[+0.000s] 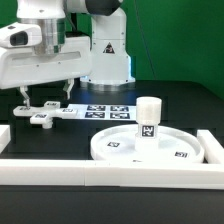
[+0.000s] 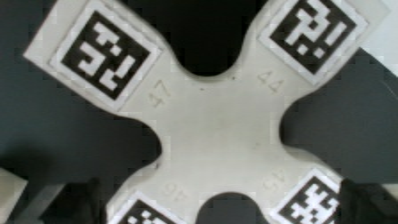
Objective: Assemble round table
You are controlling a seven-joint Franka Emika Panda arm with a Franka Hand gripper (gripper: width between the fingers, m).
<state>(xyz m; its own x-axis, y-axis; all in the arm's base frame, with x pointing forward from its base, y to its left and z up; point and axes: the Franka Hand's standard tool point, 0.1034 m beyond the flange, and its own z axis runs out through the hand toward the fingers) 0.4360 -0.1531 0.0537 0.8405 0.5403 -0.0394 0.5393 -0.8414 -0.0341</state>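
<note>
Closing risk: my gripper (image 1: pixel 45 97) hangs just above the cross-shaped foot (image 1: pixel 40 113), fingers spread wide with nothing between them. If I close across two arms at once rather than squarely on one section, I judge the foot may pivot or slide out sideways.
Slip cause: the foot is smooth plastic propped on a short peg, its arms raised clear of the black table (image 1: pixel 60 148).
Collision risk: the foot lies just beside the marker board (image 1: pixel 105 110), and a low finger could catch that board's edge.
Carry risk: an off-centre hold would likely tilt the foot and spoil its seating on the leg (image 1: pixel 148 118).
Foot appearance: the cross-shaped foot (image 2: pixel 205 125) is white, with four rounded arms around a plain hub and black-and-white square tags on the arms. It fills the wrist view.
Foot location: the exterior view's left, well apart from the disc (image 1: pixel 120 152).
Disc and leg: the large rimmed disc lies flat on the exterior view's right, near the front border wall (image 1: pixel 100 172). The short tagged leg stands upright on it, near the middle.
</note>
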